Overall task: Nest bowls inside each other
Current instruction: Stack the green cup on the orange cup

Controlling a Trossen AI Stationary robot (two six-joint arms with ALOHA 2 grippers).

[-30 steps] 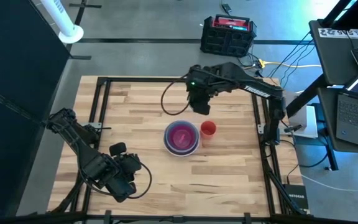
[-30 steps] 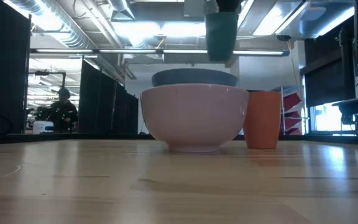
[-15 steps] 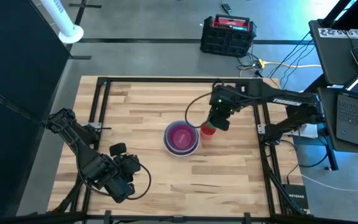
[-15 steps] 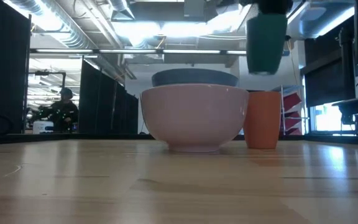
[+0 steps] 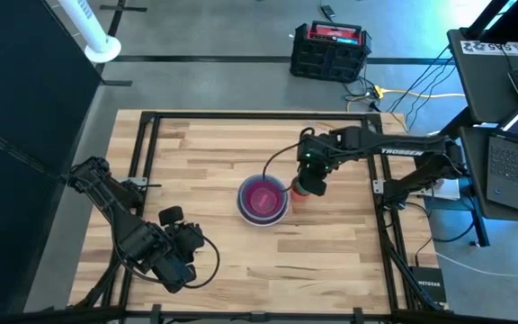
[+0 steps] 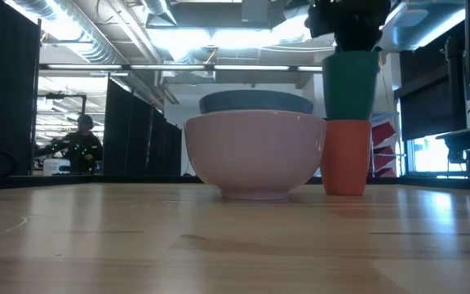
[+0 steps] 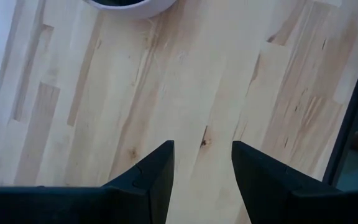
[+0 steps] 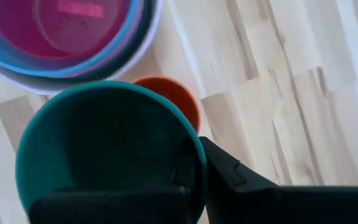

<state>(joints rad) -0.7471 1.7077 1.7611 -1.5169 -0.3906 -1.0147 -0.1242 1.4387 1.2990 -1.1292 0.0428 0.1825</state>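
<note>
Fingers of the right gripper (image 8: 194, 171) are clamped on the green cup's (image 6: 350, 85) rim, holding it directly over the red cup (image 6: 347, 157). Nested bowls (image 5: 263, 199) sit just beside, at 9 o'clock, on the wood-plank counter (image 5: 331, 261). Overhead and the right wrist view reveal the magenta interior; table level shows a smooth pink wall. Left gripper (image 7: 202, 168) fingers stand apart, holding nothing, at 7 o'clock.

One camera hangs overhead, facing straight down on the whole bench (image 5: 196, 162). Another sits at bench-top height, looking level into the room. Both share the stacked bowls (image 5: 263, 199). Each wrist camera looks closely down past its own tool at the boards.
</note>
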